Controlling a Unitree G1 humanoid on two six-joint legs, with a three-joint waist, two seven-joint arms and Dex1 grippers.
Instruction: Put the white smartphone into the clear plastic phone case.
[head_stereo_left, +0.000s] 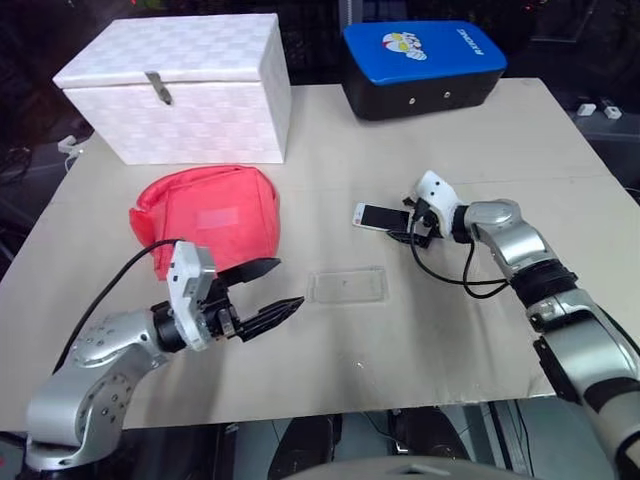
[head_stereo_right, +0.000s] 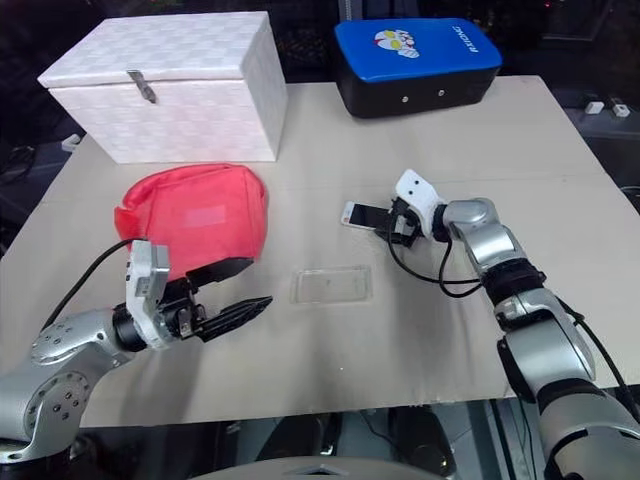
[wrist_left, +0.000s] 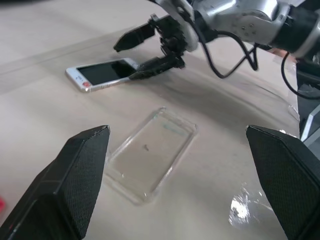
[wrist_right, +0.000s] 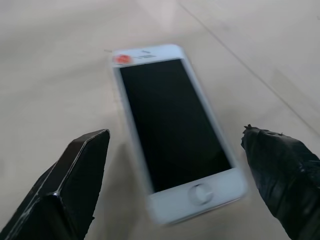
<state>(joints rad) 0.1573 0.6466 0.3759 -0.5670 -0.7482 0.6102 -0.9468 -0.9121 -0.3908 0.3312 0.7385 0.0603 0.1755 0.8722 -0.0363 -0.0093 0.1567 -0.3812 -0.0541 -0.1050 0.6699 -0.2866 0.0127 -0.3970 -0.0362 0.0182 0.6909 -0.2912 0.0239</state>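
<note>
Smartphone (head_stereo_left: 378, 216) in white is lying flat and screen-up on the table (head_stereo_left: 450, 330), its home-button end facing the right gripper (head_stereo_left: 412, 222), which is hovering at that end with jaws spread wide and nothing between them; judging from this lineup, the arm is positioning to straddle the phone's short end for a pick-up. Lying just nearer the robot, apart from the phone, is the clear plastic phone case (head_stereo_left: 346, 285), open side seemingly up and empty, so the phone is not yet being seated. The left gripper (head_stereo_left: 262, 293) is hanging beside the case, on the robot's left of it, jaws also released and holding nothing, probably waiting to steady the slippery shell. Sitting behind that gripper is a red pouch (head_stereo_left: 208, 218), close enough that it may be crowding the left arm's room. Farther back, a white box (head_stereo_left: 180, 90) and a blue-topped case (head_stereo_left: 420, 65) are standing well clear. Nothing is lying between phone and case, so the short path is looking unobstructed.
</note>
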